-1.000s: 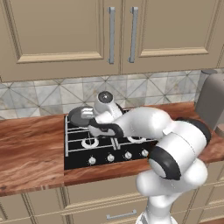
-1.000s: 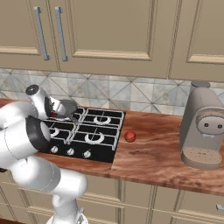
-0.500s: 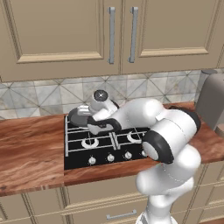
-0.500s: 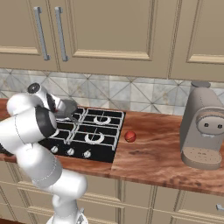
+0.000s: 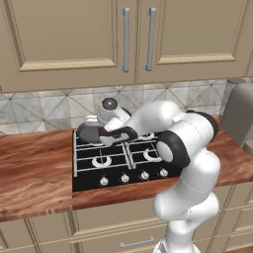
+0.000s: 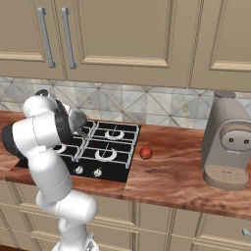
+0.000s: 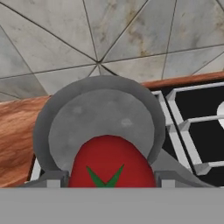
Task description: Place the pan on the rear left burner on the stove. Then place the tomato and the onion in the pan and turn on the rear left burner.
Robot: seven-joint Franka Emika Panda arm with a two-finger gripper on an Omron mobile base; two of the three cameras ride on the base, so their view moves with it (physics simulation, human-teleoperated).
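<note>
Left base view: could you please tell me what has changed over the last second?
The gripper edged left over the pan, elbow rising, still clamped on the tomato. The pan and the red ball on the counter stayed put.

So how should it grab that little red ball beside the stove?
Probably across its middle, jaws coming straight down. The red ball is round and sits alone on the counter beside the stove, so its sides are free.

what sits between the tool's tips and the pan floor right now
A red tomato, held between the tool tips, hangs right over the pan in the hand view; whether it touches the pan floor can't be told.
</note>
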